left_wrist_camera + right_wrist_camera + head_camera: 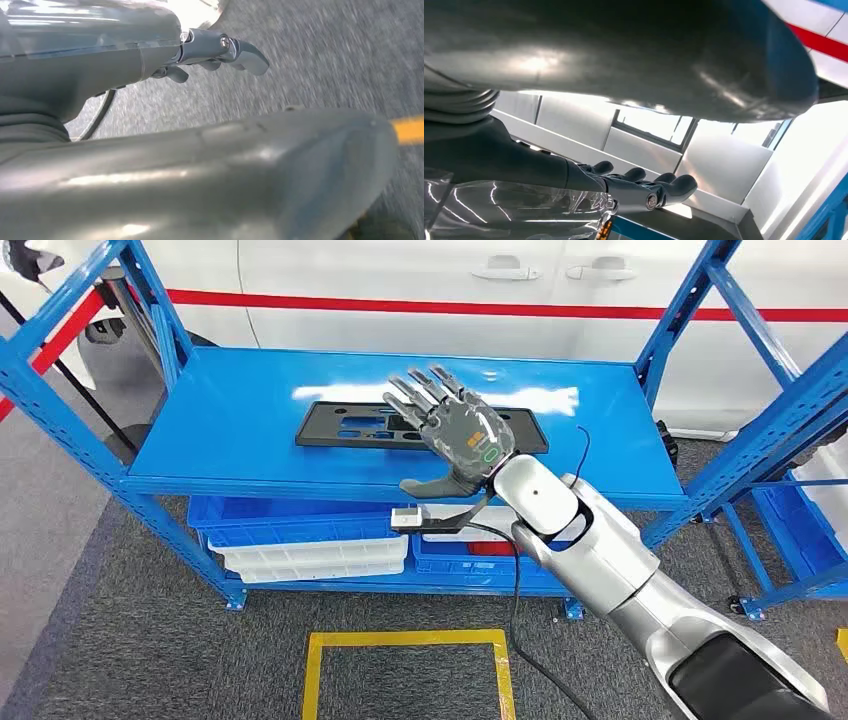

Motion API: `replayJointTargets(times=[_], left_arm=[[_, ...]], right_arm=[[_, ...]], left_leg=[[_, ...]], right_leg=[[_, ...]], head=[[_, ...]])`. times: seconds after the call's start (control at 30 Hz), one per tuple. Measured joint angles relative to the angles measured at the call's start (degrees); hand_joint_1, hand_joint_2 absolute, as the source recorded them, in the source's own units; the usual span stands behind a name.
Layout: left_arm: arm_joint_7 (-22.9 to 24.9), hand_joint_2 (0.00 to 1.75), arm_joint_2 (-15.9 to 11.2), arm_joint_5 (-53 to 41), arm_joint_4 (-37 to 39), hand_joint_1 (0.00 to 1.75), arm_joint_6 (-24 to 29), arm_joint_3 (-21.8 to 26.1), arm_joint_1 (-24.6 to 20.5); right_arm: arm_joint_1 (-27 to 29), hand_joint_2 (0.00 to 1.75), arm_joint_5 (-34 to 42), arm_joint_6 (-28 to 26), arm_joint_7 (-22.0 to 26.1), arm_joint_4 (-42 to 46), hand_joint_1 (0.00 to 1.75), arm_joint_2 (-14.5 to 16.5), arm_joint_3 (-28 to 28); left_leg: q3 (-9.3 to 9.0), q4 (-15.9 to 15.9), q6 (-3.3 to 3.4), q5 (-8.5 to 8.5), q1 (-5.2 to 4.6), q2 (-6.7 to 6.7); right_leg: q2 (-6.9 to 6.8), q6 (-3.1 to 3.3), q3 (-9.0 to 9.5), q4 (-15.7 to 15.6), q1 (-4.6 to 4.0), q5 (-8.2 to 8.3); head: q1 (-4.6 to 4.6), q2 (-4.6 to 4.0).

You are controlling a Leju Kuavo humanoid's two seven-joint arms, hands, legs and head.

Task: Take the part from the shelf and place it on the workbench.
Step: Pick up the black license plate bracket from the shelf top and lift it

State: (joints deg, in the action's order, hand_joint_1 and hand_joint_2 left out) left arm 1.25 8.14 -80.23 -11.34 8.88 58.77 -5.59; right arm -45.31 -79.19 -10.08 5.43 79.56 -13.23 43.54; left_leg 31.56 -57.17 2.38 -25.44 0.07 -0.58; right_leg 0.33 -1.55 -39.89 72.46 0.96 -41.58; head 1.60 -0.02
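Observation:
The part (340, 426) is a flat black rectangular plate with cut-outs, lying on the top board of the blue shelf (230, 410). My right hand (455, 430) is stretched out over the plate's right half, back of the hand up, fingers apart and straight, thumb out to the near side, nothing in its grasp. Whether it touches the plate I cannot tell. In the right wrist view the dark fingers (659, 187) lie extended side by side. My left hand (100, 65) hangs above grey carpet, its fingers (240, 52) loosely extended and holding nothing.
Blue and white bins (300, 540) fill the shelf's lower level. A second blue rack (790, 440) stands at the right. A white vehicle and a red barrier belt are behind the shelf. Yellow tape (410, 640) marks a square on the carpet in front.

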Motion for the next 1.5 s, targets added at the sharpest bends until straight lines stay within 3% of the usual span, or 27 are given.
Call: replayJointTargets(times=[0.03, 0.07, 0.1, 0.17, 0.2, 0.23, 0.3, 0.37, 0.43, 0.5, 0.53, 0.6, 0.63, 0.7, 0.77, 0.83, 0.87, 1.07, 1.27, 1.5], left_arm=[[0.03, 0.0, 0.01, -0.01, 0.0, 0.0, -0.03, 0.0, 0.09], [0.07, 0.0, 0.03, -0.04, 0.0, 0.0, -0.05, 0.0, 0.15], [0.12, 0.0, 0.19, -0.09, 0.03, 0.0, -0.1, 0.0, 0.4], [0.2, 0.0, 0.55, -0.16, 0.22, 0.0, -0.26, 0.0, 0.55], [0.21, 0.0, 0.66, -0.14, 0.31, 0.0, -0.32, 0.01, 0.53], [0.19, 0.0, 0.63, -0.11, 0.37, 0.0, -0.38, 0.01, 0.35], [0.14, 0.0, 0.4, -0.03, 0.32, 0.0, -0.42, 0.02, 0.1], [0.11, 0.0, 0.26, 0.04, 0.29, 0.0, -0.44, 0.01, -0.18], [0.11, 0.0, 0.22, 0.12, 0.28, 0.0, -0.45, 0.0, -0.39], [0.11, 0.0, 0.13, 0.17, 0.28, 0.0, -0.45, 0.01, -0.4], [0.11, 0.0, 0.08, 0.19, 0.28, 0.0, -0.45, 0.02, -0.39], [0.11, 0.0, -0.01, 0.19, 0.28, 0.0, -0.45, 0.02, -0.4], [0.1, 0.0, -0.02, 0.18, 0.28, 0.0, -0.45, 0.02, -0.42], [0.07, 0.0, -0.03, 0.1, 0.28, 0.0, -0.48, 0.02, -0.47], [0.03, 0.0, 0.0, -0.05, 0.28, 0.0, -0.57, 0.02, -0.51], [-0.03, 0.0, 0.03, -0.13, 0.28, 0.0, -0.76, 0.02, -0.59], [-0.1, 0.0, 0.03, -0.13, 0.28, 0.0, -0.86, 0.02, -0.72], [-0.37, 0.0, 0.03, 0.47, 0.28, 0.0, -1.37, 0.02, -1.27], [-0.39, 0.0, 0.01, 0.48, 0.28, 0.0, -1.81, 0.02, -1.45], [-0.4, 0.0, -0.05, 0.25, 0.28, 0.0, -1.92, 0.02, -1.64]], right_arm=[[0.01, 0.0, 0.02, 0.0, 0.0, 0.0, 0.0, -0.05, 0.01], [0.07, 0.0, 0.05, 0.01, -0.01, 0.0, 0.0, -0.09, 0.06], [0.24, 0.0, 0.09, 0.03, -0.02, -0.01, 0.0, -0.2, 0.15], [0.98, 0.0, 0.15, 0.17, -0.08, -0.01, 0.0, -0.48, 0.48], [1.34, 0.0, 0.16, 0.26, -0.1, 0.08, 0.0, -0.59, 0.64], [1.43, 0.0, 0.16, 0.33, -0.19, 0.3, 0.0, -0.65, 0.75], [0.88, 0.0, 0.13, 0.39, -0.38, 0.93, 0.0, -0.54, 0.81], [0.43, 0.0, 0.0, 0.48, -0.58, 1.34, 0.0, -0.29, 0.87], [0.65, 0.0, -0.14, 0.61, -0.64, 1.45, 0.0, -0.09, 1.07], [0.92, 0.0, -0.18, 0.66, -0.66, 1.49, 0.0, 0.03, 1.26], [1.0, 0.0, -0.18, 0.67, -0.66, 1.52, 0.0, 0.09, 1.3], [1.11, 0.0, -0.17, 0.69, -0.66, 1.58, 0.0, 0.18, 1.34], [1.15, 0.0, -0.15, 0.72, -0.64, 1.59, 0.0, 0.2, 1.36], [1.26, 0.87, 0.33, 0.96, -0.35, 1.61, 0.0, 0.21, 1.37], [1.52, 0.87, 2.7, 1.67, 1.03, 1.62, 0.0, 0.21, 1.37], [2.13, 0.0, 7.12, 2.79, 3.5, 1.56, 0.0, 0.21, 1.36], [2.59, 0.0, 9.37, 3.29, 4.8, 1.47, 0.0, 0.21, 1.36], [7.56, 0.0, 16.23, 1.19, 10.0, -2.43, 0.0, 0.26, 1.57], [16.38, 0.0, 16.35, -3.79, 11.04, -7.85, 0.0, 0.65, 1.81], [20.18, 0.0, 15.72, -5.68, 11.25, -11.26, 0.0, 1.19, 1.8]], left_leg=[[-0.79, 0.05, 0.0, -0.57, -0.1, -0.09], [-1.53, 0.08, 0.0, -1.15, -0.18, -0.15], [-2.75, 0.18, 0.01, -2.32, -0.22, -0.31], [-4.51, -0.11, -0.41, -4.59, -0.45, -0.74], [-5.13, -0.29, -0.64, -5.42, -0.48, -0.92], [-5.43, -0.91, -0.96, -5.61, -0.58, -1.01], [-4.35, -3.87, -1.49, -4.58, -0.6, -0.86], [-1.07, -9.49, -2.24, -4.22, -0.5, -0.57], [2.59, -14.28, -3.04, -7.55, 0.0, -0.31], [4.96, -15.18, -3.84, -10.84, 0.52, -0.09], [5.13, -13.44, -4.14, -10.2, 0.73, 0.01], [3.91, -7.0, -4.43, -4.76, 1.09, 0.12], [3.4, -4.05, -4.35, -2.38, 1.11, 0.15], [3.02, -1.59, -3.38, -0.13, 0.88, 0.18], [2.9, -1.4, -2.49, 0.33, 0.8, 0.15], [2.73, -1.23, -2.28, 0.49, 0.82, -0.02], [2.69, -1.24, -2.15, 0.43, 0.74, -0.13], [2.52, -1.24, -1.47, 0.14, 0.62, -0.42], [2.4, -1.29, -1.1, -0.14, 0.42, -0.47], [2.33, -1.28, -1.14, -0.25, 0.44, -0.39]], right_leg=[[-0.01, 0.26, -0.55, -1.63, -0.18, 0.85], [0.0, 0.67, -1.03, -3.59, -0.41, 3.18], [0.0, 1.51, -1.9, -7.63, -0.94, 8.81], [0.61, 2.9, -2.99, -14.16, -2.1, 21.8], [0.91, 3.24, -3.1, -15.68, -2.45, 25.72], [1.18, 3.33, -3.01, -15.88, -2.59, 26.34], [1.15, 3.61, -1.88, -16.05, -2.21, 25.13], [1.14, 3.93, -0.31, -16.64, -1.77, 24.14], [1.14, 3.91, 1.0, -16.72, -1.53, 22.95], [1.19, 3.58, 2.0, -16.39, -1.2, 21.72], [1.23, 3.35, 2.44, -16.05, -0.99, 21.08], [1.29, 2.73, 3.19, -15.21, -0.58, 19.82], [1.31, 2.39, 3.41, -14.84, -0.49, 19.36], [1.36, 1.78, 3.5, -14.5, -0.53, 18.84], [1.31, 1.92, 3.55, -14.44, -0.72, 18.53], [1.18, 2.57, 3.81, -14.5, -0.81, 18.31], [1.13, 2.82, 3.92, -14.61, -0.8, 18.33], [0.83, 2.75, 4.49, -15.21, -0.78, 18.26], [0.68, 0.97, 4.76, -15.43, -0.54, 18.04], [0.7, 0.48, 4.7, -15.38, -0.57, 17.91]], head=[[0.0, 0.0], [0.0, 0.0], [-0.01, 0.0], [0.03, 0.0], [0.0, 0.0], [-0.02, 0.0], [-0.08, 0.0], [-0.04, 0.0], [-0.03, 0.0], [-0.03, 0.0], [-0.03, 0.0], [-0.04, 0.0], [-0.04, 0.0], [-0.04, 0.0], [-0.04, 0.0], [-0.04, 0.0], [-0.04, 0.0], [-0.04, 0.0], [-0.04, 0.0], [-0.04, 0.0]])
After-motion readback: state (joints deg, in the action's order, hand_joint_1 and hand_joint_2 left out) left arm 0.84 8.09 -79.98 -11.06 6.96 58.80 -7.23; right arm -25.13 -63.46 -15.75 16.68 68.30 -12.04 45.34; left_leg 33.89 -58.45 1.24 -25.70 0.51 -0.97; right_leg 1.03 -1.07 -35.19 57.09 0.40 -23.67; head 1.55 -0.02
